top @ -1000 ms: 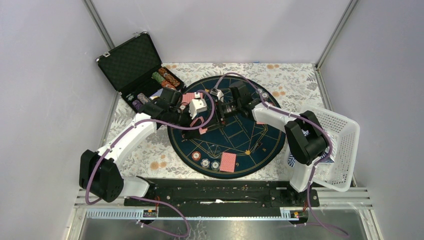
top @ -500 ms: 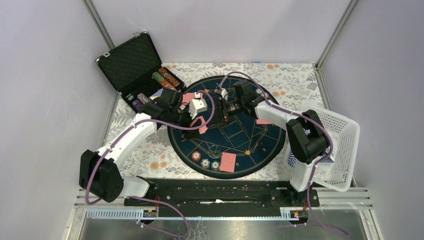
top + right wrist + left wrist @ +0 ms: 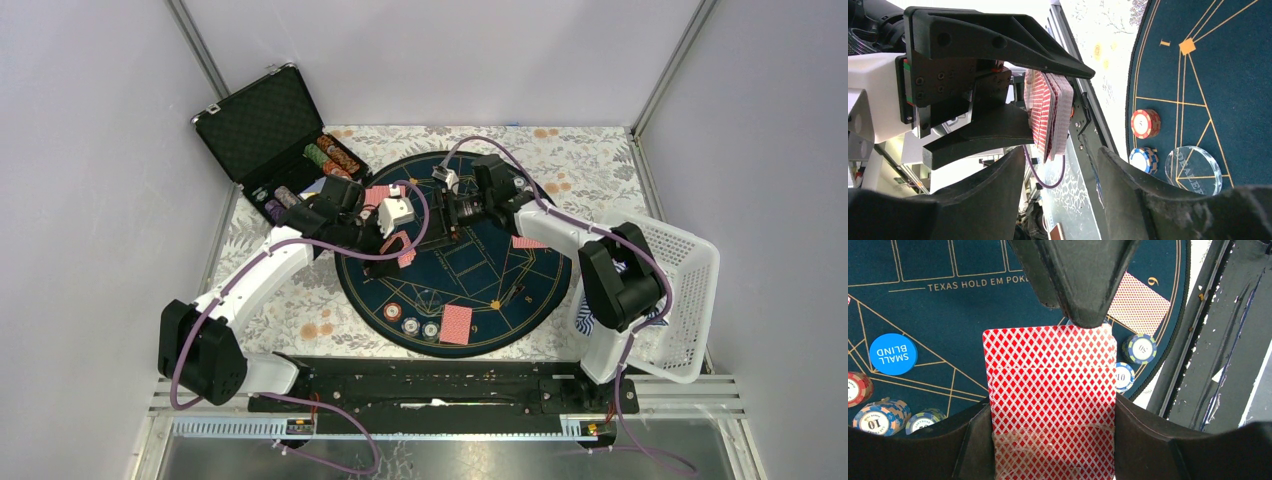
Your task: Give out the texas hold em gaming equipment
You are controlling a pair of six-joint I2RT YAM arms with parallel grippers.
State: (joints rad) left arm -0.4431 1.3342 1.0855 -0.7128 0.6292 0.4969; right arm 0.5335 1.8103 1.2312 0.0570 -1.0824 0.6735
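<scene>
Grey walls enclose a table under a floral cloth (image 3: 290, 300), with a round dark-blue poker mat (image 3: 500, 275) at centre frame. A white basket (image 3: 690, 280) sits tilted at the right edge, and an open black case (image 3: 262, 125) stands at upper left, rows of striped chips (image 3: 335, 155) in its tray.

Over the mat's upper left part, the left gripper (image 3: 396, 244) clamps a deck of red-backed cards (image 3: 1050, 400), one finger on each long edge. The right gripper (image 3: 450, 226) faces it from the right with its jaws spread wide. In the right wrist view the deck shows in the gap between them, but whether they reach it cannot be told.

A single face-down card (image 3: 456, 323) lies near the mat's lower edge. Left of it sit a red-and-white chip (image 3: 1145, 123), a blue-and-white chip (image 3: 1143, 160) and a clear dealer disc (image 3: 1193, 170). A blue "small blind" button (image 3: 893, 354) rests at the left of the left wrist view.
</scene>
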